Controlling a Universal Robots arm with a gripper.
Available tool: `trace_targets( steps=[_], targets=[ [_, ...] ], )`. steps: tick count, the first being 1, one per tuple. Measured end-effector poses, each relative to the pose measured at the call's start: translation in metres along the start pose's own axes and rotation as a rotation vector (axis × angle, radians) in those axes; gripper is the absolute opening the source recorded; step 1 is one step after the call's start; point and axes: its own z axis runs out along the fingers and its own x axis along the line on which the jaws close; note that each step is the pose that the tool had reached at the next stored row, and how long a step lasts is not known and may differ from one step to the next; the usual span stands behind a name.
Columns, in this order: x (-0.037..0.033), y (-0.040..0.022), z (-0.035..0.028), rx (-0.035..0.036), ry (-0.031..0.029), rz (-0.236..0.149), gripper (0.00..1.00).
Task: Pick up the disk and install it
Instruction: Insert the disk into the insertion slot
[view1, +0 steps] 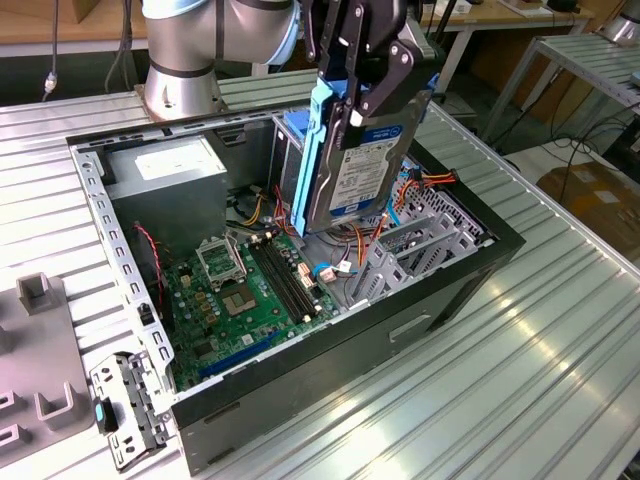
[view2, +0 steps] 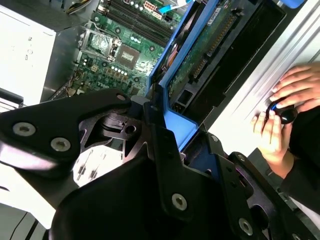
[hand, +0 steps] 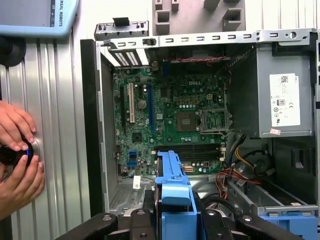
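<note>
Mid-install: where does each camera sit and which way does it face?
Exterior view: off the arm, looking down slantwise into the open case; shows the arm and the gripper clamping the disk.
First wrist view: on the arm, looking straight down onto the motherboard; gripper links show.
Second wrist view: on the arm, close behind the gripper, looking along the disk.
Both wrist views share the motherboard, the disk's blue bracket and a person's hands.
</note>
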Motion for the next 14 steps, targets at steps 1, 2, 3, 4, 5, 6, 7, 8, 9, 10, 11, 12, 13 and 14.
trace_targets(
  steps=[1,2,3,4,5,6,7,8,9,10,11,12,13,14],
  targets=[
    [0.0001,-0.0016,0.0001,0.0,0.0,0.0,0.37],
    [0.0,-0.0048,0.0002,0.0001,-0.0001,0.0,0.37],
    [-0.0002,-0.007,0.0003,0.0001,-0.0001,0.0,0.37],
    [-0.0004,-0.0101,0.0004,0.0001,0.0,0.0,0.37],
    [-0.0005,-0.0122,0.0005,0.0001,0.0001,0.0,0.37],
    [-0.0005,-0.0136,0.0006,0.0001,0.0002,0.0,0.37],
    [-0.0005,-0.0155,0.0007,0.0001,0.0004,0.0,0.37],
    [-0.0003,-0.0163,0.0008,0.0,0.0004,0.0,0.37],
    [0.0004,-0.0176,0.001,0.0001,0.0004,0.0,0.37],
    [0.0017,-0.0187,0.0012,0.0001,0.0004,0.0,0.37],
    [0.0032,-0.0192,0.0015,0.0001,0.0003,0.0,0.37],
    [0.0061,-0.0199,0.0021,0.0001,0.0003,0.0,0.37],
    [0.0082,-0.0204,0.0025,0.0001,0.0005,0.0,0.37],
    [0.01,-0.0209,0.003,0.0001,0.0004,0.0,0.37]
  ],
)
